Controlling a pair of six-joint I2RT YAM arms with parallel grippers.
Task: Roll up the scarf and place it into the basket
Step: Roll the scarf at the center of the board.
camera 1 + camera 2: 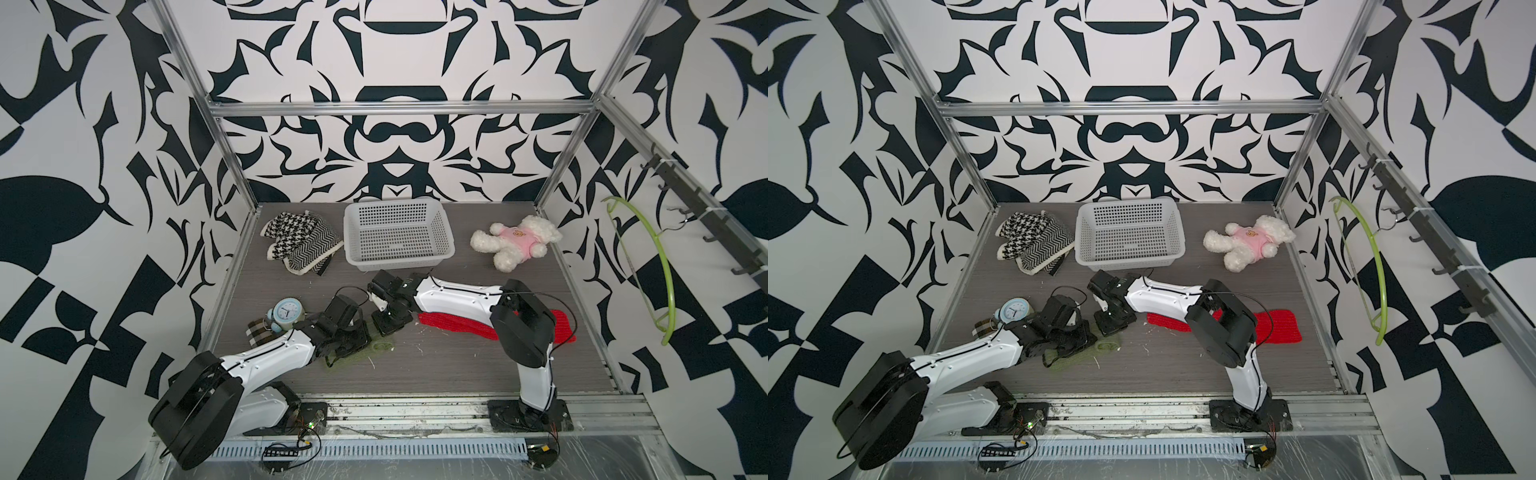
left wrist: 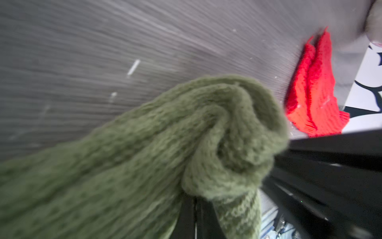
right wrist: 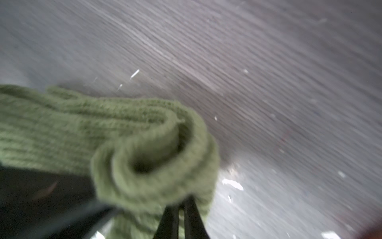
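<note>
The scarf is olive-green knit and lies partly rolled at the front middle of the table. Both arms meet over it. In the left wrist view its rolled end bunches over my left gripper, whose jaws are shut on the cloth. In the right wrist view the same coiled end sits on my right gripper, also shut on the cloth. In a top view the left gripper and the right gripper are close together. The white perforated basket stands at the back middle with nothing in it.
A red knitted cloth lies under the right arm. Black-and-white patterned scarves lie left of the basket and a white plush bear right of it. A blue alarm clock on a plaid cloth stands by the left arm.
</note>
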